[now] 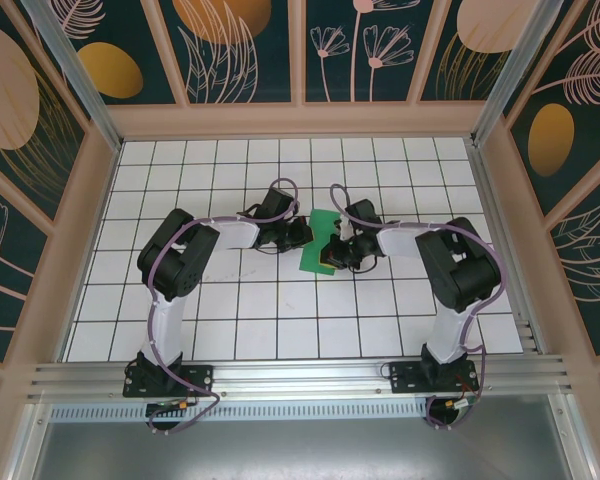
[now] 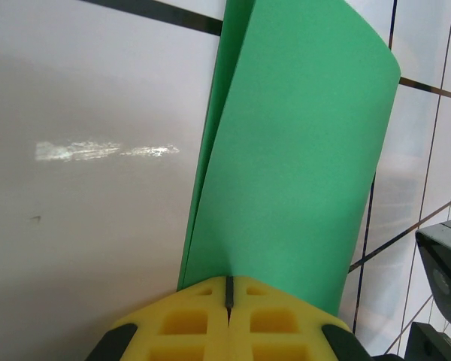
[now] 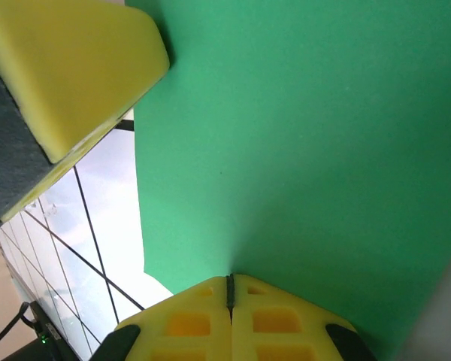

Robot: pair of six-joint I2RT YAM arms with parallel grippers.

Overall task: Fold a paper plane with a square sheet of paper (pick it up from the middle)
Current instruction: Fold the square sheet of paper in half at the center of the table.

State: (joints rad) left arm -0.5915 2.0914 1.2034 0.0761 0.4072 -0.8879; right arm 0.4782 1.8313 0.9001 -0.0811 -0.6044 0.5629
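Observation:
The square sheet of paper (image 1: pixel 318 242) is bright green and lies on the middle of the tiled table, between both arms. My left gripper (image 1: pixel 302 236) is shut on its left edge, and my right gripper (image 1: pixel 337 247) is shut and presses on its right side. In the left wrist view the sheet (image 2: pixel 293 150) bends over into two loose layers that run away from the closed yellow jaws of the left gripper (image 2: pixel 228 289). The right wrist view has the shut right gripper (image 3: pixel 229 286) pressing on the sheet, with a left fingertip (image 3: pixel 75 68) at the upper left. The paper plane is out of view.
The white grid table (image 1: pixel 230 310) is boxed in by wooden rails and patterned walls (image 1: pixel 70 230). Both arms reach inward from their bases at the near edge, with the wrists almost touching. A dark part of the right arm (image 2: pixel 443 286) stands close beside the left gripper.

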